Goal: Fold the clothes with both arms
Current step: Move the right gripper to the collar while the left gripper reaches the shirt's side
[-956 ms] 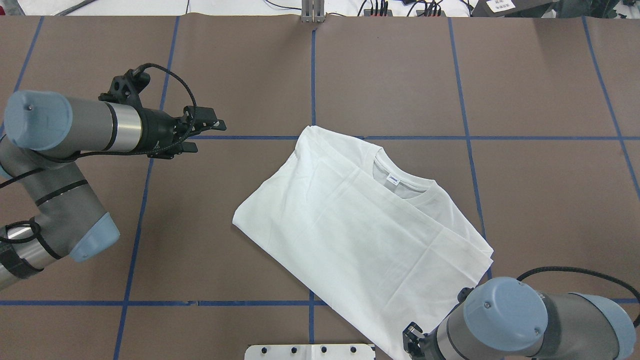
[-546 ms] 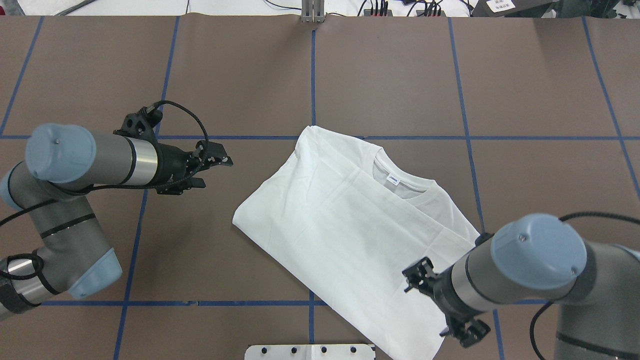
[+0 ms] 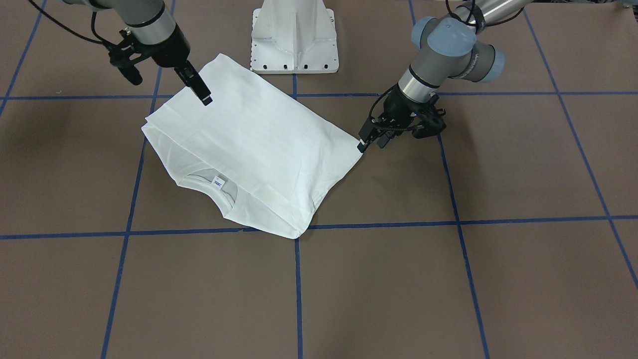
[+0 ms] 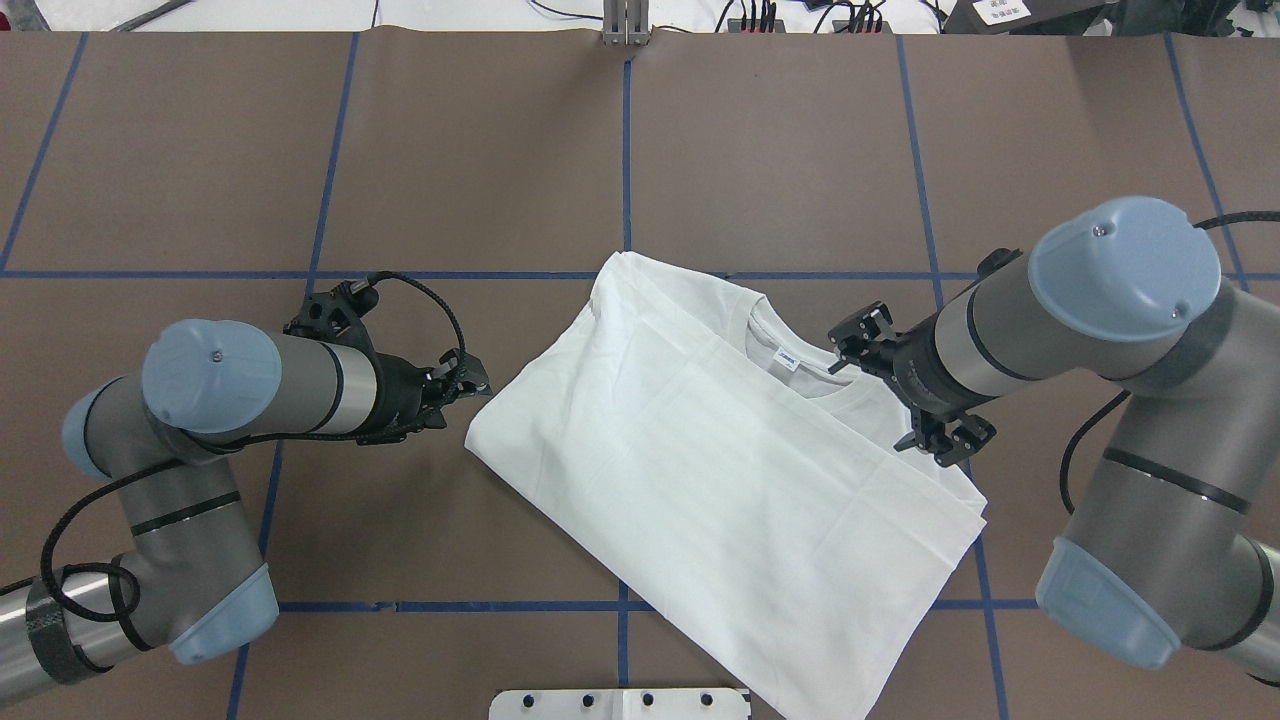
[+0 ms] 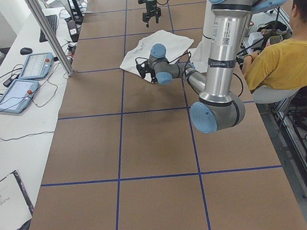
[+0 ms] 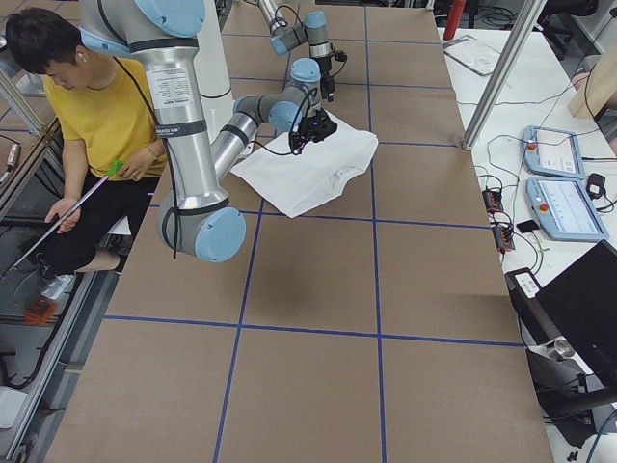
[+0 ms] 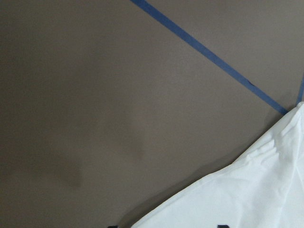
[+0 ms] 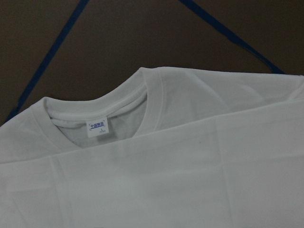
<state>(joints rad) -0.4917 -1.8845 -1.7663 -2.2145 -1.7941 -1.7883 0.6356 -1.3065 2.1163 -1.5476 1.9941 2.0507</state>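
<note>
The clothes are one white T-shirt point(image 4: 700, 450), folded into a slanted rectangle on the brown table, collar point(image 4: 805, 370) and small label point(image 8: 98, 127) facing up. The label's printed text is visible. My left gripper point(image 4: 460, 398) is open and low, just off the shirt's left corner point(image 4: 470, 440); the left wrist view shows that corner edge point(image 7: 256, 190) between the dark fingertips. Over the collar and shoulder on the shirt's right side, my right gripper point(image 4: 893, 397) hovers with its jaws wide open. The front-facing view shows the shirt point(image 3: 259, 144), the left gripper point(image 3: 371, 142) and the right gripper point(image 3: 170, 90).
The white pedestal point(image 3: 294, 35) stands at the robot's edge of the table, close to the shirt's near corner. Blue tape lines point(image 4: 626, 150) grid the brown surface. A seated person in yellow point(image 5: 292, 58) is beside the robot. Tablets point(image 5: 25, 74) lie on a side table.
The left arm came in toward the robot and right, down to the shirt's left corner. The right arm swung from the near table edge across the shirt to the collar. The right gripper opened wide; the left, still open, began to close.
</note>
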